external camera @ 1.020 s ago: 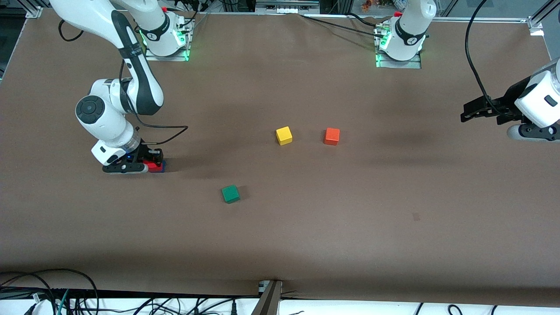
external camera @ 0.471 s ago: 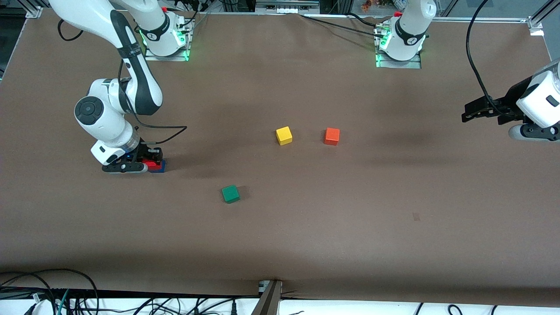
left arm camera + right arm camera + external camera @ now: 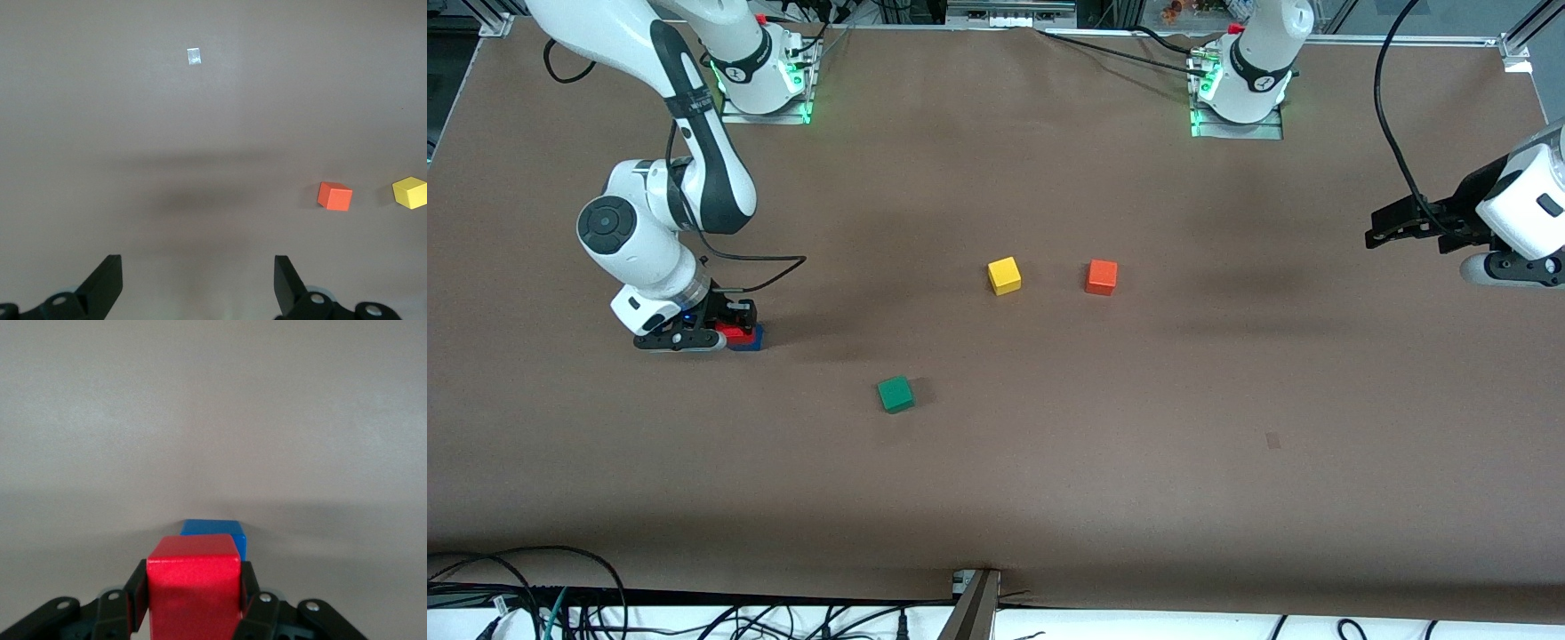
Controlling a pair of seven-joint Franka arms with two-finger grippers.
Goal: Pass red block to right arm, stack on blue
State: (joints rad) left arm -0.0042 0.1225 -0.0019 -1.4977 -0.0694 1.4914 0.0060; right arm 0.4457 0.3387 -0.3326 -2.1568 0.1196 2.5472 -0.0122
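Note:
My right gripper (image 3: 732, 332) is shut on the red block (image 3: 736, 333), low near the right arm's end of the table. In the right wrist view the black fingers (image 3: 137, 590) press both sides of the red block (image 3: 193, 587). The blue cube (image 3: 215, 532) pokes out from under it, offset to one side. The blue cube (image 3: 755, 338) shows only as a strip beside the red one in the front view. I cannot tell whether the two blocks touch. My left gripper (image 3: 1380, 228) waits open and empty in the air over the left arm's end of the table, its fingers (image 3: 107, 283) wide apart.
A yellow cube (image 3: 1004, 276) and an orange cube (image 3: 1101, 277) sit side by side mid-table. A green cube (image 3: 895, 394) lies nearer the front camera. A small tape mark (image 3: 1272, 439) is on the brown table (image 3: 1227, 498). Cables run along the front edge.
The right gripper with the red block has shifted very slightly, and a little more of the blue cube shows. The left arm has not moved.

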